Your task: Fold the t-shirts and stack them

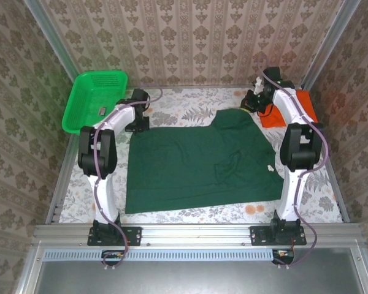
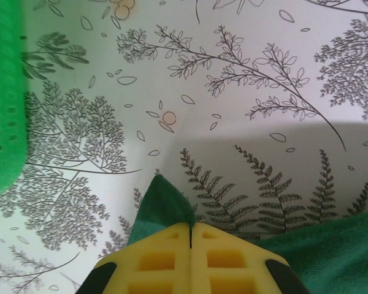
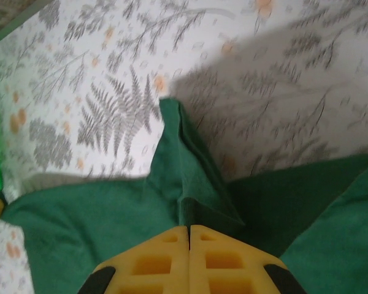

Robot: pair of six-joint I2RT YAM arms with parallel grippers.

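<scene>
- Dark green t-shirt (image 1: 196, 165): spread mostly flat across the centre of the frame, creased toward its right side.
- Orange t-shirt (image 1: 307, 105): bunched at the upper right.

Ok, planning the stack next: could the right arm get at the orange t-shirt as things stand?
Probably, but not straight away. The orange t-shirt lies just beside the right gripper, but that gripper is shut on a fold of the green t-shirt and would have to let go first.

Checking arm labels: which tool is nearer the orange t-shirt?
Right. The right tool is close beside the orange t-shirt; the left tool is across the table, near the green basket.
</scene>
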